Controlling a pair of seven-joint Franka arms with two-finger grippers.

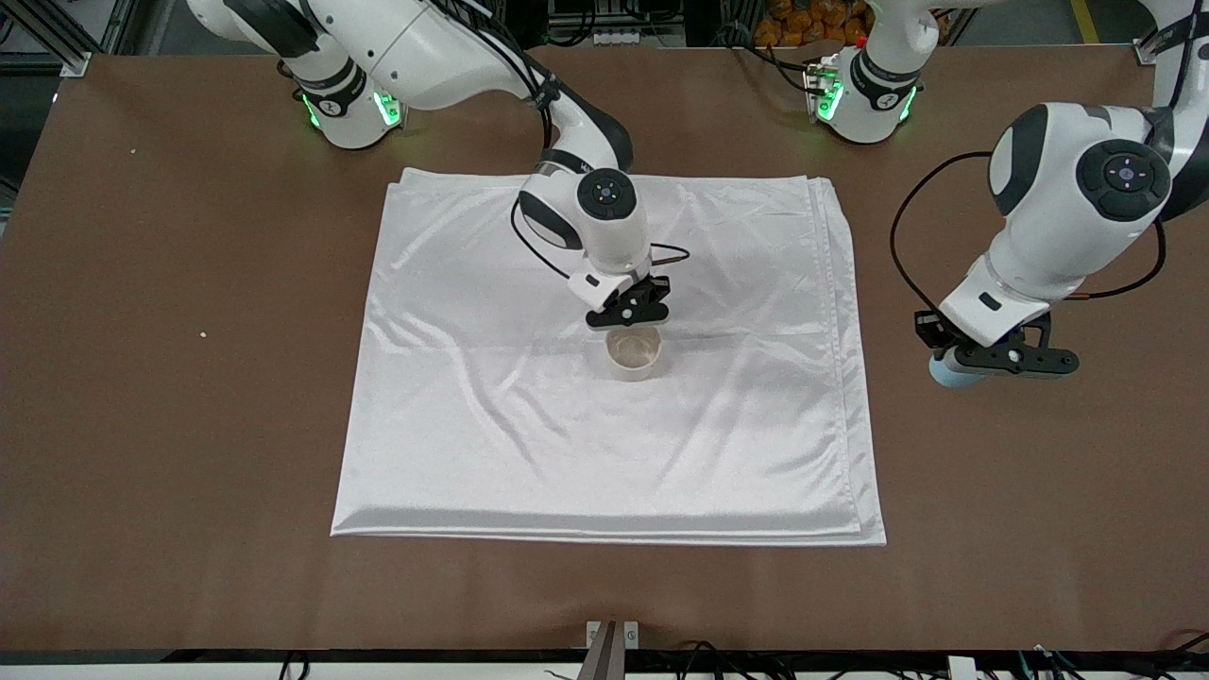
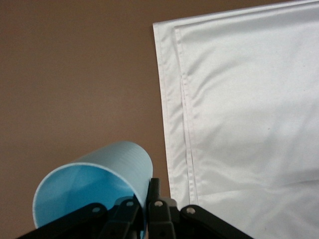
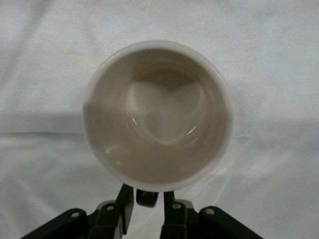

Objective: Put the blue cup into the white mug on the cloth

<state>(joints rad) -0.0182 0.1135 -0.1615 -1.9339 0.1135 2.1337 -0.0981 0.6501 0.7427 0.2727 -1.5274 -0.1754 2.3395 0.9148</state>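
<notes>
Nearest you on the cloth (image 1: 604, 453) stands the white mug (image 1: 634, 353), upright near the cloth's middle, mouth open upward. Your right gripper (image 1: 631, 313) sits low at the mug's rim, on the side away from you; in the right wrist view its fingers (image 3: 124, 199) are slightly open and hold nothing. Treat the mug as stiff, fairly heavy ceramic on slick satin: it may slide if nudged.

Off the cloth, toward the left arm's end of the table, your left gripper (image 1: 1001, 361) has its fingers pinched on the blue cup (image 2: 99, 189), one inside the rim and one outside. The cup looks light, thin-walled and smooth, so a rim grip suits it, but squeeze gently and keep it level.
</notes>
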